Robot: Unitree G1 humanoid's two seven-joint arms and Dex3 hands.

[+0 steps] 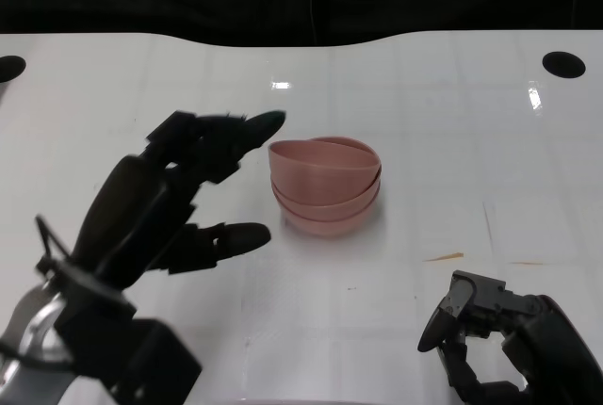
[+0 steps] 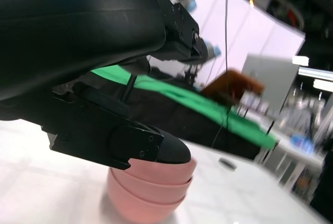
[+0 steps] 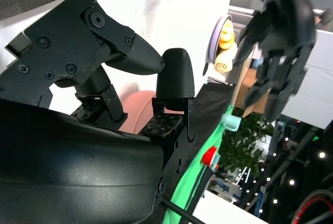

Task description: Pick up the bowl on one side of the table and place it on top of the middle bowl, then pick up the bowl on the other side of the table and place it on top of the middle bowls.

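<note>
sitting near the middle of the white table (image 1: 452,122), three pink bowls (image 1: 326,185) are nested into one stack, the top one tilted slightly so its rim rises toward the left side. the left hand (image 1: 179,202) hangs just beside the stack on its left, fingers spread wide and holding nothing; one fingertip (image 1: 264,123) reaches toward the top rim, and from the head view i cannot tell whether it touches. in the left wrist view a black fingertip (image 2: 169,150) sits right over the top bowl's rim, with the stack (image 2: 148,193) below it on the table.

the right hand (image 1: 504,339) is held above the near right corner of the table, well apart from the bowls, its fingers curled inward with nothing in them. the right wrist view shows the fingers (image 3: 174,75) bent close together and a patch of pink bowl (image 3: 136,110) behind them, with the left hand (image 3: 281,41) spread open farther off.

two dark round holes (image 1: 563,64) sit near the far corners of the table, and a thin tan sliver (image 1: 443,256) lies on the surface between the stack and the right hand.
</note>
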